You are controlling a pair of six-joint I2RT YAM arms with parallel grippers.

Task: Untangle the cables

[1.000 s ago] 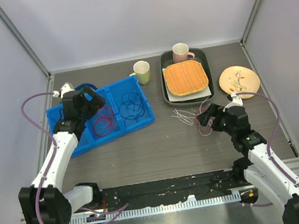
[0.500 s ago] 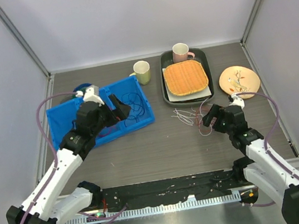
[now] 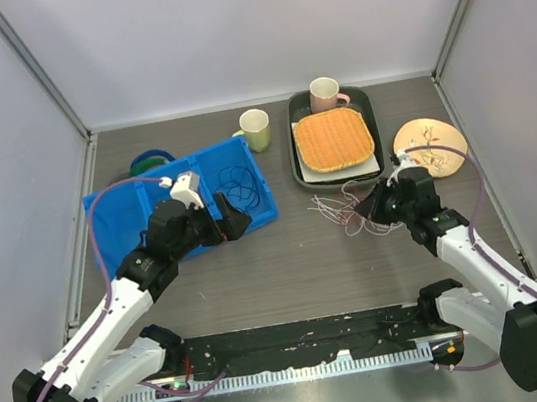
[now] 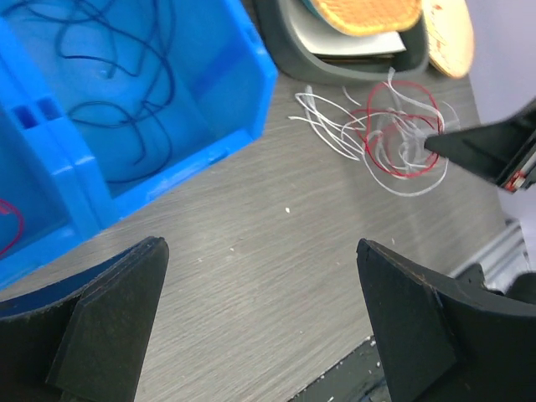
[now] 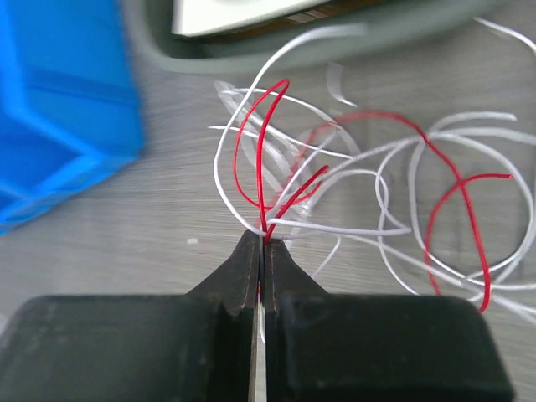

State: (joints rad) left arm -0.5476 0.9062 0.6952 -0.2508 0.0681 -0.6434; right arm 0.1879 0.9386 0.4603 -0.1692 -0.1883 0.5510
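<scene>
A tangle of red and white cables (image 3: 349, 211) lies on the table in front of the dark tray. My right gripper (image 3: 379, 207) is shut on it from the right. In the right wrist view the closed jaws (image 5: 261, 241) pinch a red strand (image 5: 266, 159) together with a white one (image 5: 352, 228). More loops spread to the right. My left gripper (image 3: 237, 217) hangs open and empty over bare table by the blue bin's near right corner, its fingers (image 4: 109, 318) wide apart. The tangle (image 4: 394, 138) shows ahead of it. Dark blue cables (image 4: 126, 84) lie in the bin's right compartment.
The blue bin (image 3: 112, 199) stands at the left with a green-and-blue coil (image 3: 147, 163) behind it. A green cup (image 3: 255, 129), a pink mug (image 3: 324, 94), a dark tray (image 3: 299, 151) holding an orange woven mat (image 3: 334, 139), and a flowered plate (image 3: 432, 141) line the back right.
My right gripper has closed on the red and white strands and shifted slightly away from me. My left arm has swung out of the bin toward the table's middle, still open.
</scene>
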